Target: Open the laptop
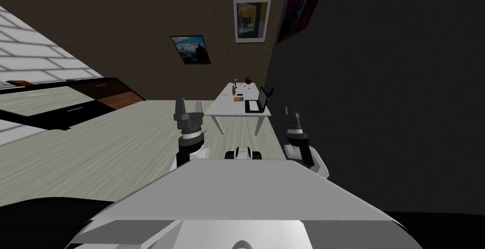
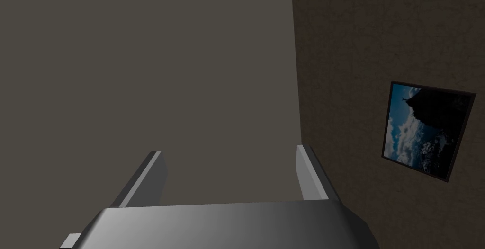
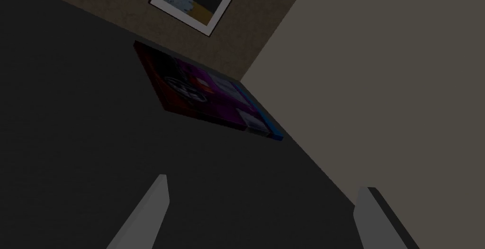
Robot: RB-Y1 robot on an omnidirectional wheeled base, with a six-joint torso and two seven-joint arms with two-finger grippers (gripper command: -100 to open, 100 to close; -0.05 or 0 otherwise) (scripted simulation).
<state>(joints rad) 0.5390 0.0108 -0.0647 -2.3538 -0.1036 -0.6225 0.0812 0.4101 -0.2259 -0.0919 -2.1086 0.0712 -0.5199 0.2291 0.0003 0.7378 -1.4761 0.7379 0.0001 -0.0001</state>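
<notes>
With left gripper (image 1: pixel 189 103) and right gripper (image 1: pixel 292 111) both spread and empty, far from the laptop (image 1: pixel 258 103), seemingly ajar, on the near right corner of the table (image 1: pixel 227 106), driving in could scrape the dark wall (image 1: pixel 379 94) alongside.

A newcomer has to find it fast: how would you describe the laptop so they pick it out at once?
Look ahead to the white table standing along the dark wall on the right. The laptop sits at the table's near end, on the wall side. It is the only black thing there with a lid standing up; the red-brown ball lies at the far end.
</notes>
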